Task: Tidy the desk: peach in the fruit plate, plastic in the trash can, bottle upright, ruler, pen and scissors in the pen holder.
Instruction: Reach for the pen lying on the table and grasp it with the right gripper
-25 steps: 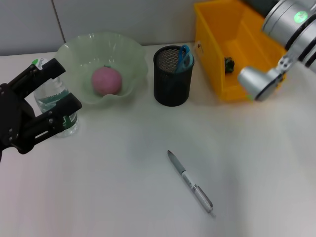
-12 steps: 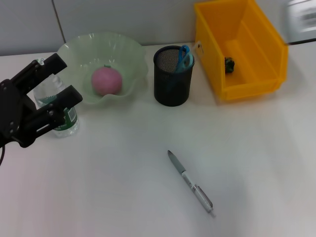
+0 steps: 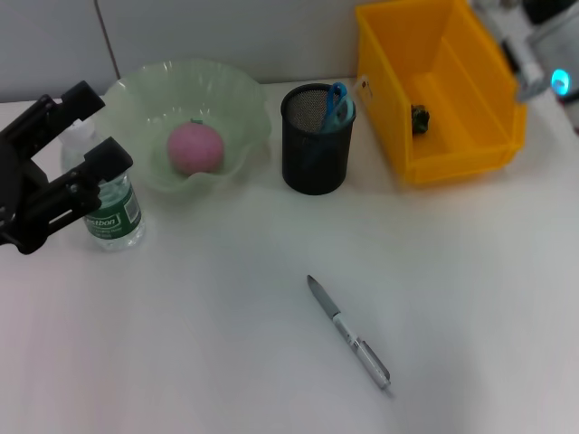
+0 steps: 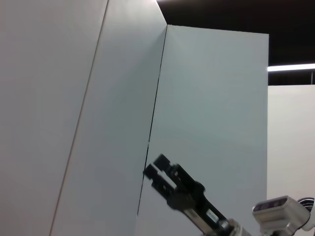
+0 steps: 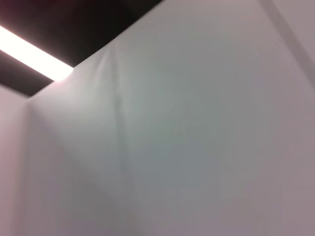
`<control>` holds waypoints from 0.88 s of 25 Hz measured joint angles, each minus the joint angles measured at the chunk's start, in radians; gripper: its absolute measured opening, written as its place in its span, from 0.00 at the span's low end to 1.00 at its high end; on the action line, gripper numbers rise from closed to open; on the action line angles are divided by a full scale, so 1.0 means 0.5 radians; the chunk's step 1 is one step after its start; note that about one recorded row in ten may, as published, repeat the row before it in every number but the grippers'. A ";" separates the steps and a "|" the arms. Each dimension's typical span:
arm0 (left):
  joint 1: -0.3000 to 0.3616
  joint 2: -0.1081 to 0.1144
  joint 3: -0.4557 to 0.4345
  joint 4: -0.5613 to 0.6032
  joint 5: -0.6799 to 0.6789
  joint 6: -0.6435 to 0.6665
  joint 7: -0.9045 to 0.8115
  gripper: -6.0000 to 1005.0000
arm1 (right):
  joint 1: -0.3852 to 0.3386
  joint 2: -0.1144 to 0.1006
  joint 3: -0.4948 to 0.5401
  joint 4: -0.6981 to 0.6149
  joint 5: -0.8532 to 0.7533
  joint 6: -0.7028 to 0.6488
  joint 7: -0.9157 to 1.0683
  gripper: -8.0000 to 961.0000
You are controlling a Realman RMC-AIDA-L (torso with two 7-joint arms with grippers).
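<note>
The clear bottle [image 3: 114, 213] with a green label stands upright at the table's left. My left gripper [image 3: 94, 126] is open just above and left of it, holding nothing. A pink peach [image 3: 194, 147] lies in the pale green fruit plate [image 3: 237, 95]. Blue scissors [image 3: 336, 104] stick out of the black mesh pen holder [image 3: 316, 154]. A grey pen [image 3: 348, 333] lies flat on the table, front of centre. A dark plastic scrap [image 3: 420, 117] sits in the yellow trash can [image 3: 457, 154]. The right arm [image 3: 541, 52] is raised at the far right; the left wrist view shows the right gripper [image 4: 154, 166] held high, fingers apart. No ruler is in view.
The white table [image 3: 208, 353] stretches bare around the pen. The plate, holder and bin line up along the back, close to grey wall panels [image 3: 271, 36].
My left gripper has backed off up and to the left, uncovering the upright bottle. The right arm has lifted away from the yellow bin toward the top right corner.
</note>
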 joint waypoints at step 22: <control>-0.015 -0.002 -0.051 0.032 -0.004 -0.040 -0.020 0.80 | 0.343 -0.090 1.080 -1.079 -4.006 -1.311 3.909 0.72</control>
